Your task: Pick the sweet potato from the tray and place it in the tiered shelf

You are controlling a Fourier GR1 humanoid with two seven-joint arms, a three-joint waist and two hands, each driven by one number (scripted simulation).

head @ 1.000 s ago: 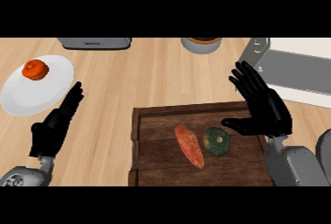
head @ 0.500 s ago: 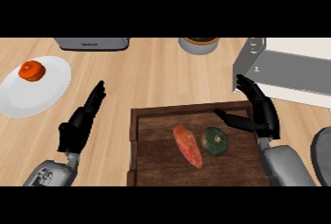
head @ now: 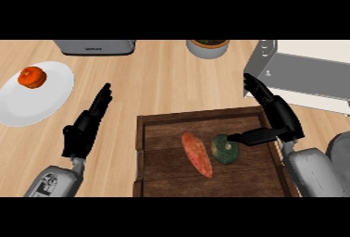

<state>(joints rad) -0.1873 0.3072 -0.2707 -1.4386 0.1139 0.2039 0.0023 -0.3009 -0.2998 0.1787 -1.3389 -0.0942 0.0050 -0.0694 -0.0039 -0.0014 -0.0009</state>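
Note:
The orange sweet potato (head: pixel 196 154) lies lengthwise in the middle of the dark wooden tray (head: pixel 161 141). A dark green vegetable (head: pixel 225 148) lies just right of it. My right hand (head: pixel 277 115) hovers over the tray's right edge, fingers straight and pointing away, thumb reaching left over the green vegetable. It holds nothing. My left hand (head: pixel 85 127) rests open on the counter left of the tray, fingers straight. The grey tiered shelf (head: pixel 301 76) stands at the upper right, beyond the right hand.
A white plate (head: pixel 41 99) with a red tomato (head: pixel 32 77) sits at the left. A grey toaster (head: pixel 94 46) stands at the back and a pot with a plant (head: pixel 208 47) at the back centre.
My right hand has come lower and closer over the tray's right side, its thumb now at the green vegetable. My left hand has shifted right, towards the tray.

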